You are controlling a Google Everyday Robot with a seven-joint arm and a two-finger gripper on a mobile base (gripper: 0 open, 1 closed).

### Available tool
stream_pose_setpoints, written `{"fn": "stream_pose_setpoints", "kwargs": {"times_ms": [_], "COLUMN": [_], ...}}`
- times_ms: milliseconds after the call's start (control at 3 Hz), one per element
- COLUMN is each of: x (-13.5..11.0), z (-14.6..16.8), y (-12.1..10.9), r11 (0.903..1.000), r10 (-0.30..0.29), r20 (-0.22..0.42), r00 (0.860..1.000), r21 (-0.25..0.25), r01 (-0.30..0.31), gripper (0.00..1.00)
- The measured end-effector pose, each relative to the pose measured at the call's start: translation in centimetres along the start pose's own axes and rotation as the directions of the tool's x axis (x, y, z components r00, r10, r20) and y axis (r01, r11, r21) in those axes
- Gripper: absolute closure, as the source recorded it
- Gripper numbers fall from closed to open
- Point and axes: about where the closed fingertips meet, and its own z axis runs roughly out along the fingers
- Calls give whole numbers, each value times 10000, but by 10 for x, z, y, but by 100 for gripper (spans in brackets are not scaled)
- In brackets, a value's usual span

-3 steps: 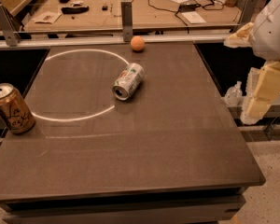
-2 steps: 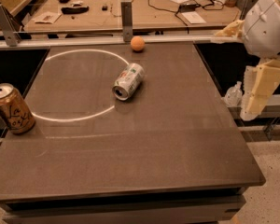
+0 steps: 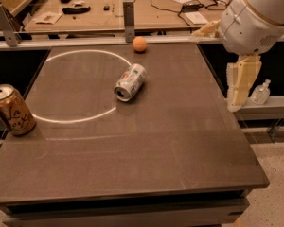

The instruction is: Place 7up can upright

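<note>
The 7up can (image 3: 130, 82) is silver-white with green and red marks. It lies on its side near the middle of the dark table (image 3: 180, 141), on the right edge of a white chalk circle (image 3: 80, 86), with its open top facing the front left. My gripper (image 3: 240, 83) hangs from the white arm (image 3: 258, 15) above the table's right edge. It is well to the right of the can, apart from it, and holds nothing that I can see.
A gold-orange can with black script (image 3: 12, 110) stands upright at the table's left edge. A small orange ball (image 3: 139, 44) sits at the back edge. A wooden workbench with cables (image 3: 132, 8) stands behind. A small clear bottle (image 3: 261, 92) sits on a ledge at the right.
The arm and gripper have moved left, toward the table's right edge. The 7up can, the gold can and the ball have not moved.
</note>
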Motion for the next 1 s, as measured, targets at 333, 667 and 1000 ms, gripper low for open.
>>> {"fn": "stream_pose_setpoints", "kwargs": {"times_ms": [333,667,1000], "x": [-6,-6,-10], "z": [10,10,18], "y": [-13,-13,-31], "r11": [9972,9972,9937], "r10": [-729,-729,-1118], "r20": [166,166,200], "r00": [9972,9972,9935], "r21": [-135,-134,115], "r01": [731,732,1116], "gripper": [0,0,0]}}
